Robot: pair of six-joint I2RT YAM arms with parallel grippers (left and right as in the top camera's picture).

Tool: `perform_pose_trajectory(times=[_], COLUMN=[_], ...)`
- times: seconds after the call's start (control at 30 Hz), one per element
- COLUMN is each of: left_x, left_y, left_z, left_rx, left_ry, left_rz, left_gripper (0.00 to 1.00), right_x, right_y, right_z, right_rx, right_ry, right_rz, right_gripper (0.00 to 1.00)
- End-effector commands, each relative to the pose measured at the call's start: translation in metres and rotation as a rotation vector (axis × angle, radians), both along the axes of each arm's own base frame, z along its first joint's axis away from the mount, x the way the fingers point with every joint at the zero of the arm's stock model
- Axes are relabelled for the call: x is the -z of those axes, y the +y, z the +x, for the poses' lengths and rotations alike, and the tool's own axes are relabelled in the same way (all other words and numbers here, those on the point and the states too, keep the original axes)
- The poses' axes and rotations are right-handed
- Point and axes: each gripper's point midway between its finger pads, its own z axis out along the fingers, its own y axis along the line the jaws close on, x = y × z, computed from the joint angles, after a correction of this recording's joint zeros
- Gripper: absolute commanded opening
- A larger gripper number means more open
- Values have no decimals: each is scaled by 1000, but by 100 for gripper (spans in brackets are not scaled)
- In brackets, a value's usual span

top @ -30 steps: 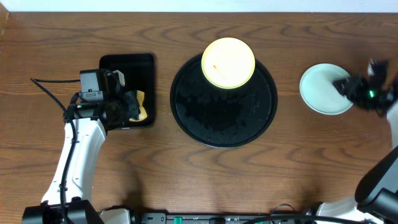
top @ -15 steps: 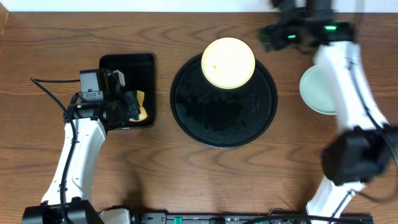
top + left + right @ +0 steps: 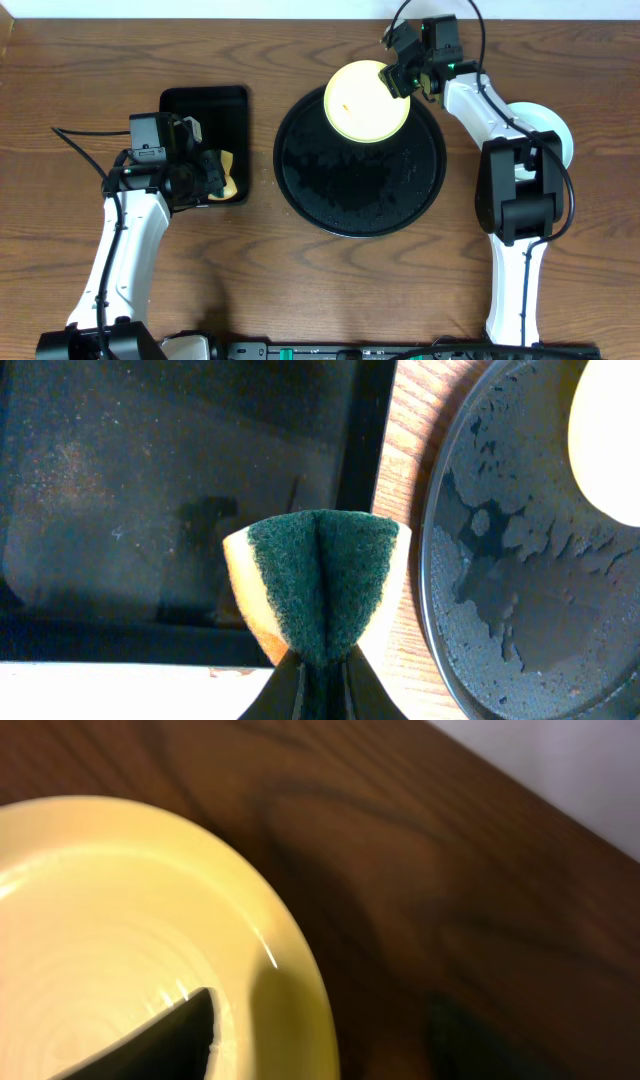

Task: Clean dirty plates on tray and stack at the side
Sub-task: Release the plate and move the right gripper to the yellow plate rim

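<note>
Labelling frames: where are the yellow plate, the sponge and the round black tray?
yellow plate (image 3: 365,105), overhead view, centre of its face
sponge (image 3: 318,575), left wrist view, green scouring side
round black tray (image 3: 350,195), overhead view, bare wet floor

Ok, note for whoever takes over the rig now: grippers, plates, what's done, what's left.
Left gripper: shut on the sponge, over the right edge of the rectangular tray.
Right gripper: open, jaws astride the far right rim of the yellow plate.
That plate sits at the far edge of the round tray, with a small orange smear on it; not cleaned.
Done, seemingly: mint plate lies on the table right of the tray, partly behind the right arm; count unclear.
Left: scrub the yellow plate, stack it at the side.
</note>
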Motion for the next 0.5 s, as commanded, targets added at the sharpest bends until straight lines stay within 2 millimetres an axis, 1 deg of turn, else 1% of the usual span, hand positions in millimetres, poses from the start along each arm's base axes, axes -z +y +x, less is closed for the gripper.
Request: perform_pose_trajectory(times=[0.0,0.07,0.17,0.2,0.27,0.3,0.43,0.47], left_x=[-3,-3,-3,-3,-3,-3,-3,-3], left_y=[0,0,0,0,0,0,0,0], left_z=[1,1,1,1,1,1,1,1], left_rx=[6,6,6,6,6,6,6,6], left_ry=[-8,-8,-7,-7,-7,-7,-7,-7], left_rz=[-4,-4,-5,-4,-4,-4,-4,-4], left_gripper=[8,8,8,8,8,8,8,8], right_x=[13,15,15,14,14,14,16,17], right_y=[5,3,2,1,0,0,-4,-5], right_z=[-3,-5,-5,-5,-4,-4,-6,-6], right_rx=[-14,-11,12,25,44,50,56,58], right_ry=[34,46,61,65,75,78,89,94], right_rz=[29,26,42,52,66,69,67,65], right_gripper=[52,50,41,36,22,21,20,18])
